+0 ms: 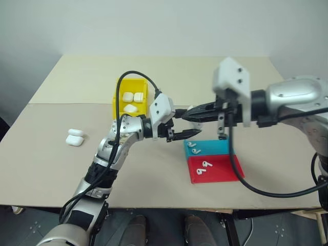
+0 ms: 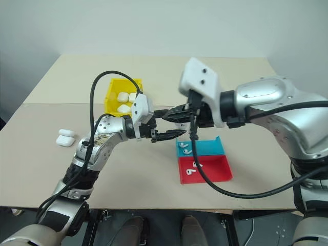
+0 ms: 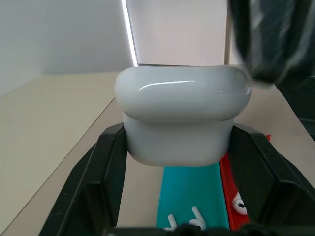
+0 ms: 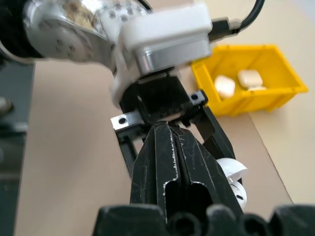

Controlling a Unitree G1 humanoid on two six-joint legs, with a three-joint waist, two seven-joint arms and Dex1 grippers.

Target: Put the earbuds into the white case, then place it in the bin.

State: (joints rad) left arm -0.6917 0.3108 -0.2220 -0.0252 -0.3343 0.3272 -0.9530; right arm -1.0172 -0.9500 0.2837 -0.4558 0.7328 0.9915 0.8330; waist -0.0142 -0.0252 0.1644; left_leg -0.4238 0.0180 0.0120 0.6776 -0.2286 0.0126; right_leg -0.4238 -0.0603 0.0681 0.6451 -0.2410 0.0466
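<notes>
Case lies crosswise in left pincer, lid open.

The glossy white case hangs clamped above the table; the earbuds lie on trays.

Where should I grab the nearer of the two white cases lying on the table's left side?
Come straight down from above and pinch the nearer case across its two short ends. It lies flat on the table, and its twin sits close along its far long side, so a finger probably won't fit there. The ends look free.
</notes>
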